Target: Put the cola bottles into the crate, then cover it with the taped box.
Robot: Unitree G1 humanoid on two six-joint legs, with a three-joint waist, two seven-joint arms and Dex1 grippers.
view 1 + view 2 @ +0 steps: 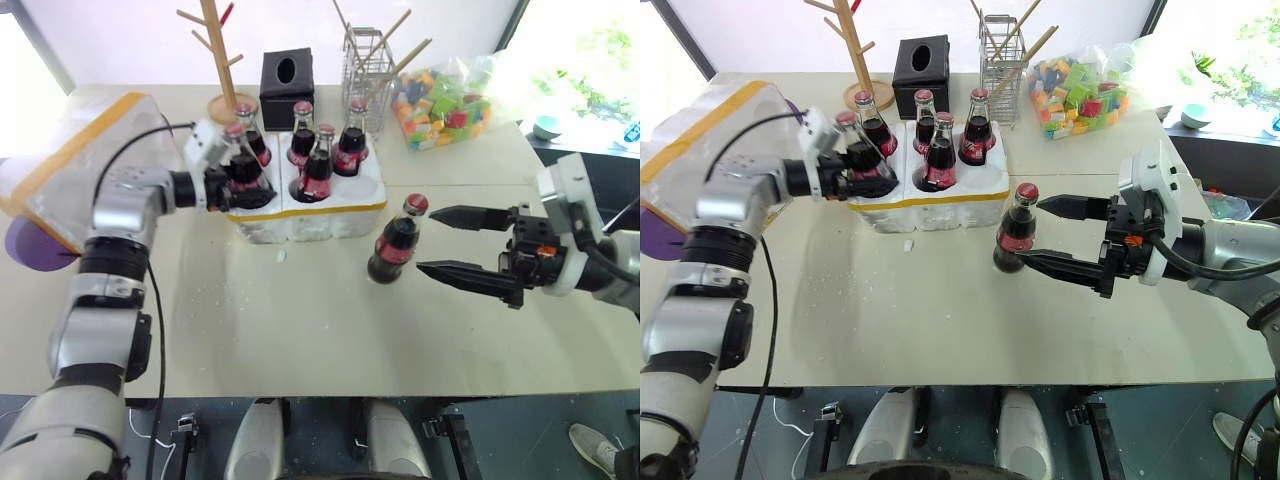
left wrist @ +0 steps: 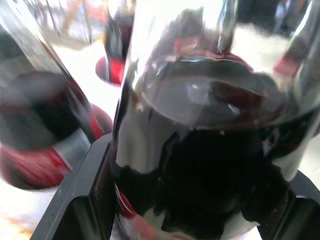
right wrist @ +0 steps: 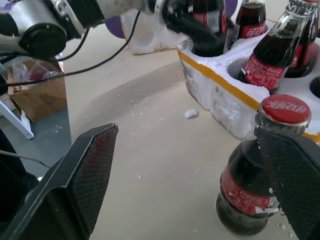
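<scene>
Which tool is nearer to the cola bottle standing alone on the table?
Right. The right tool is open beside the lone bottle; the left tool is at the crate.

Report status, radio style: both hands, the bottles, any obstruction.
Left hand shut on cola bottle at crate. Right hand open beside last bottle on table. Four bottles seated. Taped box waits left. No obstruction.

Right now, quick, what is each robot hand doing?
Left hand: closed around a cola bottle at the crate.
Right hand: open, empty, fingers just beside the last bottle on the table.
</scene>
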